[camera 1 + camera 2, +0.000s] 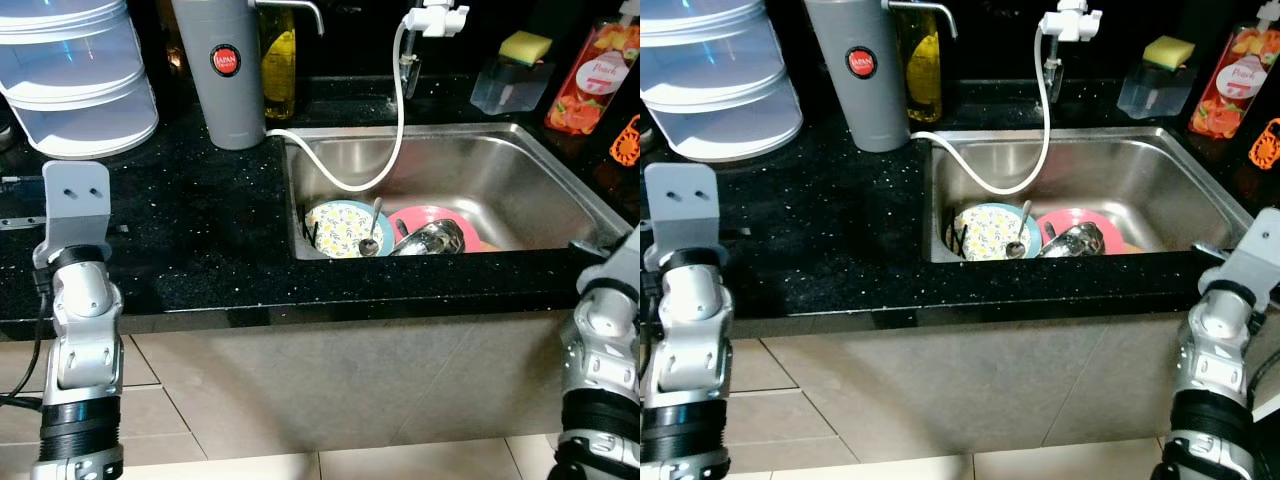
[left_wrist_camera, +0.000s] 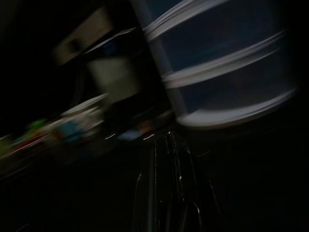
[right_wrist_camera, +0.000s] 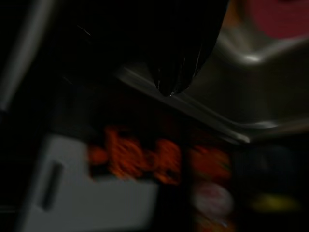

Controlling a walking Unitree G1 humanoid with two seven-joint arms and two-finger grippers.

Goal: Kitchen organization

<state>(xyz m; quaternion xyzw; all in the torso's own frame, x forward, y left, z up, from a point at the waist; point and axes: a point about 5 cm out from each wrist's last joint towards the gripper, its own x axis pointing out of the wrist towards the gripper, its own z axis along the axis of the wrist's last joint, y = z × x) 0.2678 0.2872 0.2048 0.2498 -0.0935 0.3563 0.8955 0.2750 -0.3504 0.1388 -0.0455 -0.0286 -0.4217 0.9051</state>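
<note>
Black speckled countertop is seen around a steel sink, where a floral plate, pink plate and spoon are piled. Left gripper and right gripper are blurred; their opening cannot be told.

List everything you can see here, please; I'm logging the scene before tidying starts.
Stainless steel sink: one, silver, set in the counter.
Black speckled stone counter: one, around the sink.
Floral plate: one, yellow and blue, in the sink.
Metal spoon: one, resting on the floral plate.
Pink plate: one, in the sink beside the floral plate.
Steel bowl: one, on the pink plate.
White hose: one, from tap to grey cylinder.
Grey cylinder with red badge: one, left of the sink.
Clear stacked container: one, far left.
Yellow sponge: one, on a clear holder.
Pink soap bottle: one, far right.
Left gripper: near the clear stacked container.
Right gripper: by the sink's edge.
</note>
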